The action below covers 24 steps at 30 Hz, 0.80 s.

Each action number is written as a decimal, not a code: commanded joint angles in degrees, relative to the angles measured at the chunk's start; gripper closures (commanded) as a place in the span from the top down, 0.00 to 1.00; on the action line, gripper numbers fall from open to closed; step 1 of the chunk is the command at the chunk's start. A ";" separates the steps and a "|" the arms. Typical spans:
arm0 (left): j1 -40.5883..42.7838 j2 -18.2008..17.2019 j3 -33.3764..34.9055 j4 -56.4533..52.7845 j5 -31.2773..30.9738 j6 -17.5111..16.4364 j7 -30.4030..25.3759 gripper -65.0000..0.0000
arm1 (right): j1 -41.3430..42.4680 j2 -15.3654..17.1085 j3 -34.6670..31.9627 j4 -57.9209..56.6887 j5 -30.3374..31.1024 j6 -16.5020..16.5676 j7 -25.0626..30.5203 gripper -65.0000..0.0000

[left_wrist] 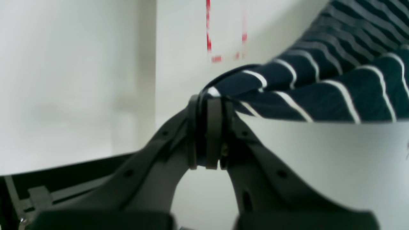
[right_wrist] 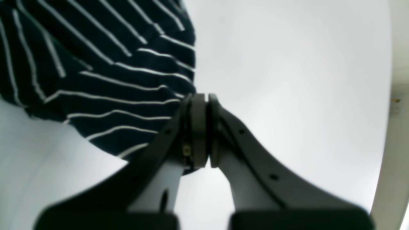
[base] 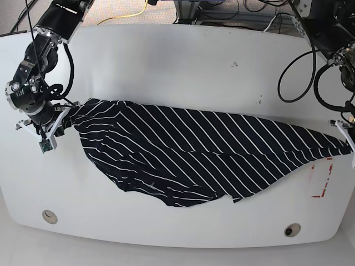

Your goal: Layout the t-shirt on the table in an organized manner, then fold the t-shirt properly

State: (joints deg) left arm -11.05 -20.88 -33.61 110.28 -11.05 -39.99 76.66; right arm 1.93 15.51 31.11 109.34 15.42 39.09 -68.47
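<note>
T-shirt (base: 188,149) stretched across table (base: 166,61).
L gripper (left_wrist: 209,95) & R gripper (right_wrist: 199,97) each clamped on opposite cloth edges (stripes run diagonal).

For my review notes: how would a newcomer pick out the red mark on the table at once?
Start with the white table and follow the striped t-shirt to the tip pinched in the left tool. Just in front of that tip lies the red mark: a thin rectangular outline, the only red thing on the tabletop.
</note>
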 commanded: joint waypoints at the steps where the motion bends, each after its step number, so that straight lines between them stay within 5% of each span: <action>1: 1.25 -1.84 -1.52 1.33 0.37 -0.01 -1.10 0.00 | -1.19 0.36 1.37 1.56 -0.52 -0.10 0.55 0.00; 11: 11.27 -2.19 -8.81 1.33 0.46 -0.01 -1.37 0.00 | -6.64 -0.43 4.36 1.56 -0.52 -0.10 0.55 0.00; 24: 17.33 -5.01 -9.69 1.15 0.54 -0.01 -1.45 0.00 | -9.80 -0.25 5.06 0.68 -0.52 -0.10 0.82 0.00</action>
State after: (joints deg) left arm 6.35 -23.62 -42.81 110.54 -10.92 -39.97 76.05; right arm -7.99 14.11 35.90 109.73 14.87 39.00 -68.64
